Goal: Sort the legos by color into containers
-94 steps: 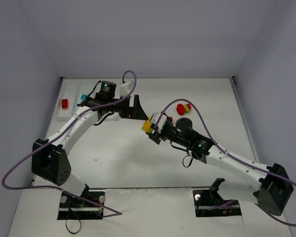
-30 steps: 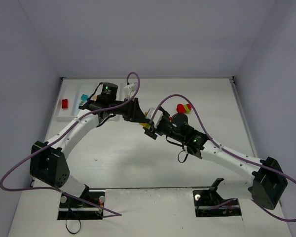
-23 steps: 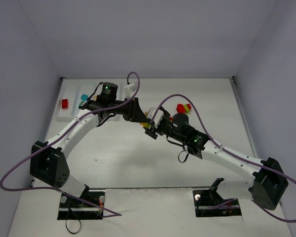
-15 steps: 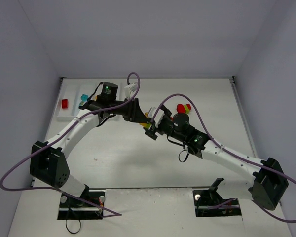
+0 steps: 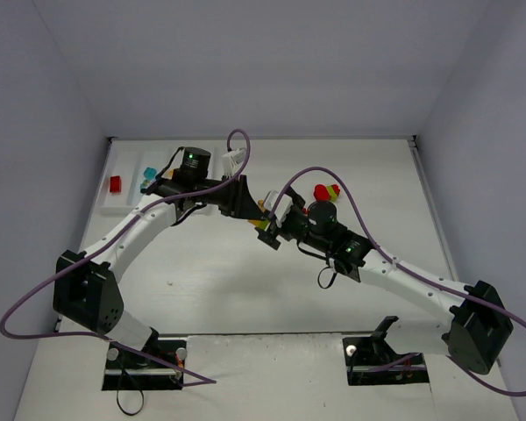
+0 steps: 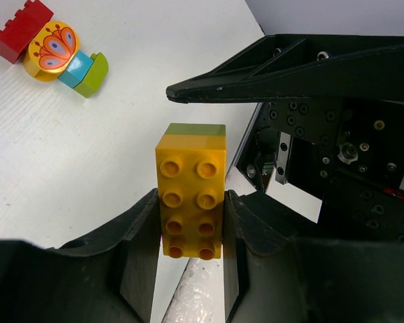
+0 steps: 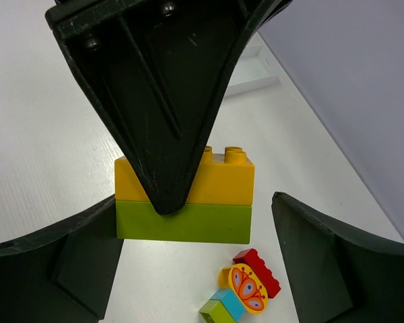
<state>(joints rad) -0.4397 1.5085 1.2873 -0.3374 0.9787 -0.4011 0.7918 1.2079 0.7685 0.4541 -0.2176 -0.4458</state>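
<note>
Above the table (image 5: 228, 281), the left gripper (image 6: 190, 202) clamped the yellow brick (image 6: 190, 175) by one end (green brick (image 7: 182, 223) stuck to it) while the right gripper (image 7: 192, 202) gaped around both, so a skewed pull might lever it loose.

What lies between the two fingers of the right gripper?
The joined yellow and green bricks, gripped by the left gripper; one of its fingers crosses before them. The right wrist view shows this.
</note>
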